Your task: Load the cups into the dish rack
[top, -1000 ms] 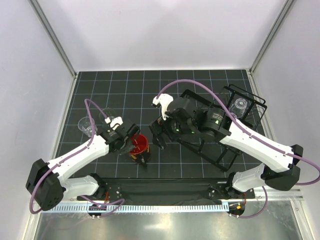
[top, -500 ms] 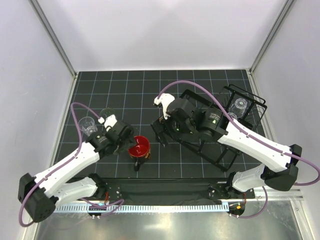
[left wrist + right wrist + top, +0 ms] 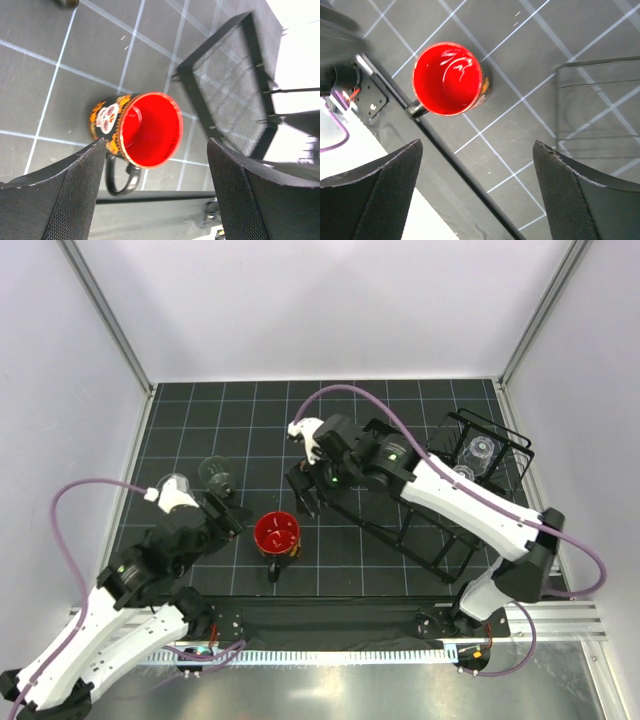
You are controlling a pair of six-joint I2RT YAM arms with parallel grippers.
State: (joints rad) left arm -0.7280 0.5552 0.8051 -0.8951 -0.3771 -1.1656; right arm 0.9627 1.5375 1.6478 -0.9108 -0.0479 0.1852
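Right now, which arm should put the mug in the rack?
Right. The right gripper, open, hangs between mug and rack; the left gripper sits on the mug's other side, away from the rack.

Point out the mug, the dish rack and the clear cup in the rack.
mug (image 3: 275, 532): top view, red interior.
dish rack (image 3: 192, 97): left wrist view, thick frame bar.
clear tumbler (image 3: 482, 451): top view, its centre.

Bright, even overhead light, soft shadows, white glints inside the mug (image 3: 447, 79), blown-out corners in both wrist views.
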